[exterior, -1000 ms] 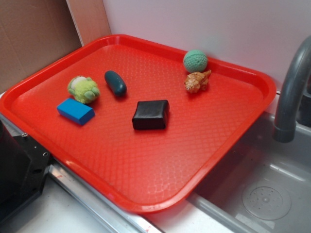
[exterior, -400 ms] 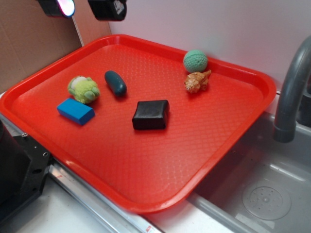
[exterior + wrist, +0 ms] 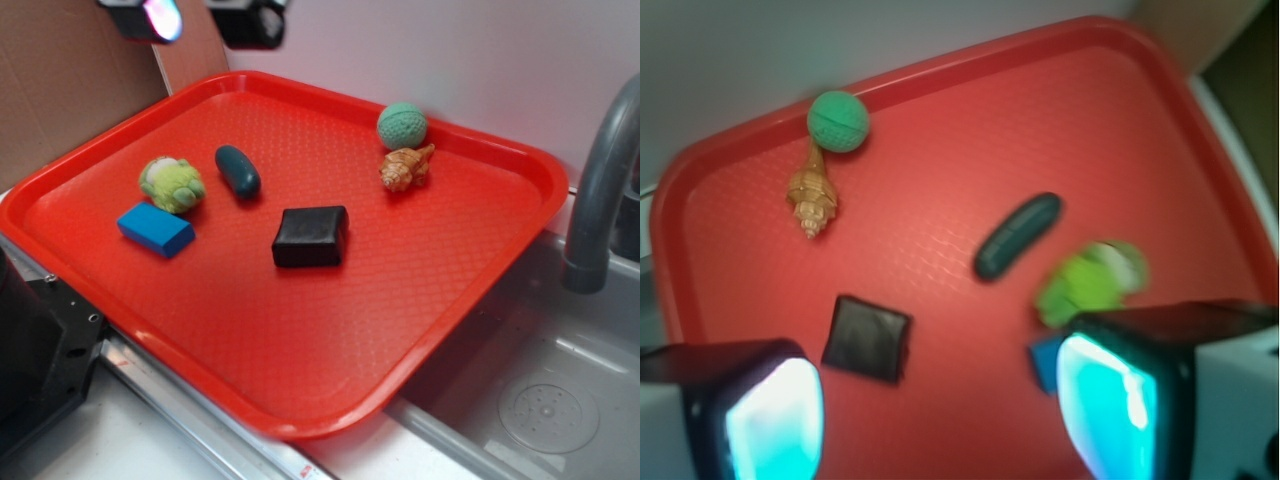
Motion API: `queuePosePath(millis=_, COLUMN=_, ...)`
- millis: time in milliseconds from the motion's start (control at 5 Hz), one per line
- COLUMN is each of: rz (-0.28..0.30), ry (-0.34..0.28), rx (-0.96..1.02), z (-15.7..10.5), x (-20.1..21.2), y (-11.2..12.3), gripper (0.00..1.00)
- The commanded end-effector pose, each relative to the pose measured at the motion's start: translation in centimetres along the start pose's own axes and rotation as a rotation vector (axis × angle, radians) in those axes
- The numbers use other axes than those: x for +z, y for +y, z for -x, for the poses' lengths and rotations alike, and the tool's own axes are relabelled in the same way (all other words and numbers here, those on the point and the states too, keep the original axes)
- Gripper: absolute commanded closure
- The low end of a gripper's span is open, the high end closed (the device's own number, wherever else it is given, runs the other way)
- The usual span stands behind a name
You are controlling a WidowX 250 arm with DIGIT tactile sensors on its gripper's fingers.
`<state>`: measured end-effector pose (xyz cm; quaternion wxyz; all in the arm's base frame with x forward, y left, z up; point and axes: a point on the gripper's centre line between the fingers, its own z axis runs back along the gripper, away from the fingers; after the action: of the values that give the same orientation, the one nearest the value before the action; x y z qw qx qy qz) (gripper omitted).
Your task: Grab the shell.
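end effector (image 3: 205,20) open, high over tray (image 3: 300,400) corner (far from targets); shell (image 3: 406,166) touching ball (image 3: 402,125).

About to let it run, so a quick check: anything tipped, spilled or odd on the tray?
Nothing stands out. The shell lies on the tray beside the green ball, maybe touching it. The pincer is open, high over the far left corner. The wrist view is blurred.

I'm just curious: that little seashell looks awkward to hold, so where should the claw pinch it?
Probably across the shell's bumpy wide body, coming straight down. Its pointed tip is too thin, and the green ball crowds that end, leaving the long sides free.
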<state>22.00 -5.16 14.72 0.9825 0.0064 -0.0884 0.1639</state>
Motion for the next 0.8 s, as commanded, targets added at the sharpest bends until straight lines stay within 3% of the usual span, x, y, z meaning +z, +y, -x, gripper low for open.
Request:
queuePosePath(millis=0, rz=0.003, ry=-0.061, rx=-0.077, z=-4.4, x=-4.8, y=-3.2, gripper=0.0)
queuePosePath(millis=400, rz=0.081, ry=-0.054, rx=-0.074, z=-6.9, x=-9.2, y=-4.5, gripper=0.0)
queuePosePath(millis=600, rz=0.169, ry=-0.062, rx=-0.114, z=-6.4, x=-10.7, y=-6.5, gripper=0.0)
